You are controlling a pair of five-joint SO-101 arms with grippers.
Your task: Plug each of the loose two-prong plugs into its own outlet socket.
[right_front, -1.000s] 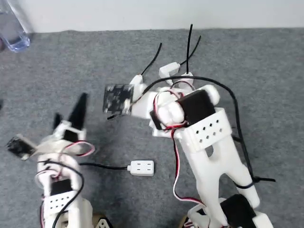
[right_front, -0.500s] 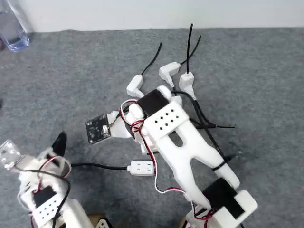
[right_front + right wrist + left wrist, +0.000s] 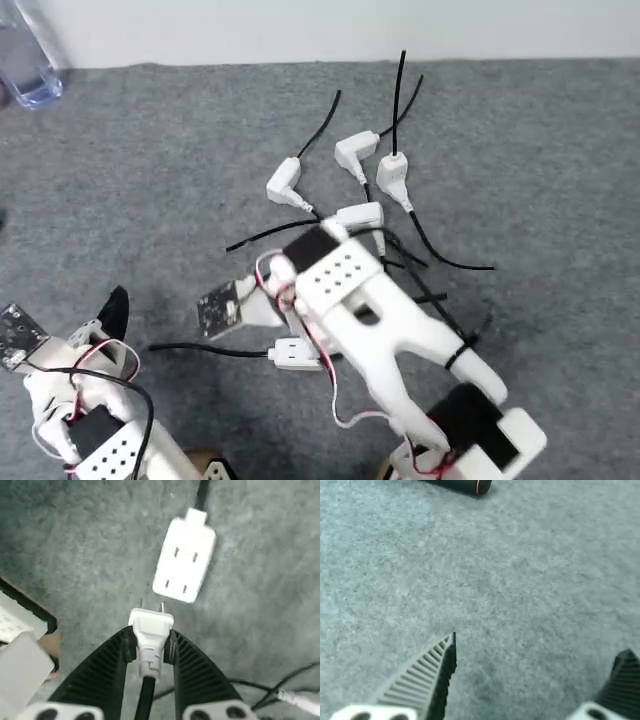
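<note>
Near the outlet (image 3: 297, 352) at lower centre, the right hand (image 3: 150, 637) gripped a white plug (image 3: 151, 625); the left hand (image 3: 538, 647) stood wide.

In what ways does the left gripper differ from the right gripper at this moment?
The left gripper is open and empty; the right gripper is shut on a white two-prong plug. The left gripper hangs above bare grey carpet, while the right gripper holds its plug close to the white outlet block, prongs pointing at it but not yet inserted. Both have dark ribbed fingers.
</note>
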